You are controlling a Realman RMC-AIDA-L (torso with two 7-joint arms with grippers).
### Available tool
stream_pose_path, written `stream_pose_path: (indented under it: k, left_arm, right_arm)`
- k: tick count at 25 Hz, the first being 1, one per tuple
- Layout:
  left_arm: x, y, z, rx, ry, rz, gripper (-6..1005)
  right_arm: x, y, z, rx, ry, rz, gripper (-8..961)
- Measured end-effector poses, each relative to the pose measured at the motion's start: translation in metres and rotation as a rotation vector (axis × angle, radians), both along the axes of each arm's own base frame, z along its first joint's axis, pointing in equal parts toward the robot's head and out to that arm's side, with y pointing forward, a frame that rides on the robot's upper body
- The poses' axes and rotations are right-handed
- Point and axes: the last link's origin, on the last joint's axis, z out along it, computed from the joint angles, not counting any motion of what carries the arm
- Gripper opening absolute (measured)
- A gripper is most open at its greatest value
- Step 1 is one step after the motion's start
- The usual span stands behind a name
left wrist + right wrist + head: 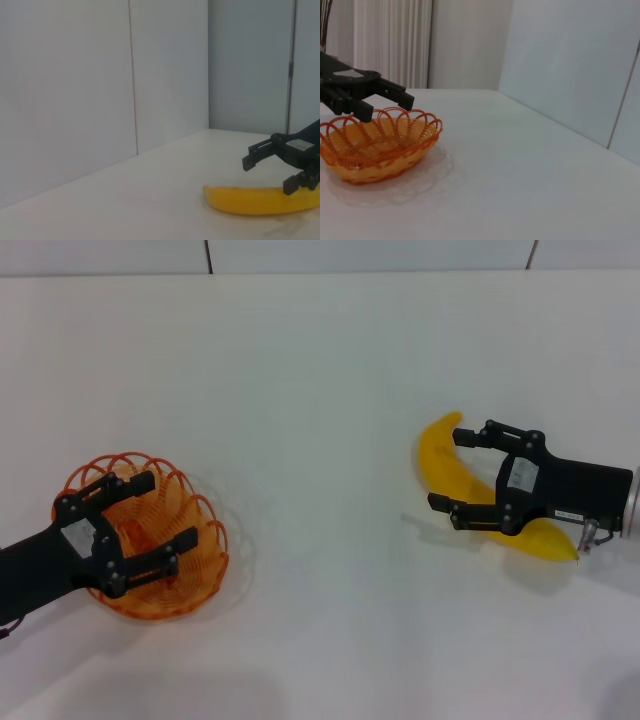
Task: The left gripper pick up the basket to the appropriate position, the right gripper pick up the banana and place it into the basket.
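Note:
The orange wire basket [190, 575] sits on the white table at the left; it also shows in the right wrist view [380, 147]. My left gripper [166, 511] is open and hangs low over the basket, with its fingers spread above the rim; the right wrist view [382, 100] shows it too. The yellow banana [443, 462] lies on the table at the right and shows in the left wrist view [250, 201]. My right gripper [449, 469] is open and hovers above the banana; the left wrist view [267, 175] shows it too.
The white table [330, 440] stretches between the basket and the banana. A pale wall [370, 254] runs along its far edge. Nothing else stands on the table in view.

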Motion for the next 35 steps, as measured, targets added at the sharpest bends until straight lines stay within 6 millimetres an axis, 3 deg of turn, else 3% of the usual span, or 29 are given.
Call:
stream_pose_path:
  k: [11, 14, 16, 20, 23, 27, 32, 35]
  left_arm:
    - [0.001, 0.0, 0.001, 0.001, -0.007, -0.004, 878]
    - [0.002, 0.004, 0.009, 0.037, -0.054, 0.024, 878]
    - [0.002, 0.016, 0.029, 0.087, -0.135, 0.105, 877]
    - [-0.003, 0.043, 0.089, 0.095, -0.198, 0.281, 877]
    - [0.005, 0.067, 0.114, 0.006, -0.04, 0.331, 877]
    - [0.018, 0.094, 0.127, -0.076, 0.235, 0.321, 876]
    - [0.037, 0.098, 0.117, -0.028, 0.572, 0.126, 876]
    - [0.046, 0.099, 0.114, -0.02, 0.644, 0.084, 876]
  right_arm:
    - [0.0, 0.001, 0.0, 0.004, 0.0, 0.002, 876]
    - [0.0, 0.001, 0.001, 0.004, 0.0, 0.001, 874]
    - [0.0, 0.001, 0.001, 0.004, 0.001, -0.001, 872]
    - [-0.002, 0.003, 0.002, 0.002, 0.004, 0.01, 869]
    - [-0.003, 0.003, 0.002, 0.003, 0.007, 0.011, 867]
    - [-0.004, 0.004, 0.003, 0.002, 0.006, 0.015, 864]
    - [-0.009, 0.009, 0.001, -0.011, 0.01, 0.025, 861]
    - [-0.014, 0.013, 0.0, -0.019, 0.016, 0.027, 859]
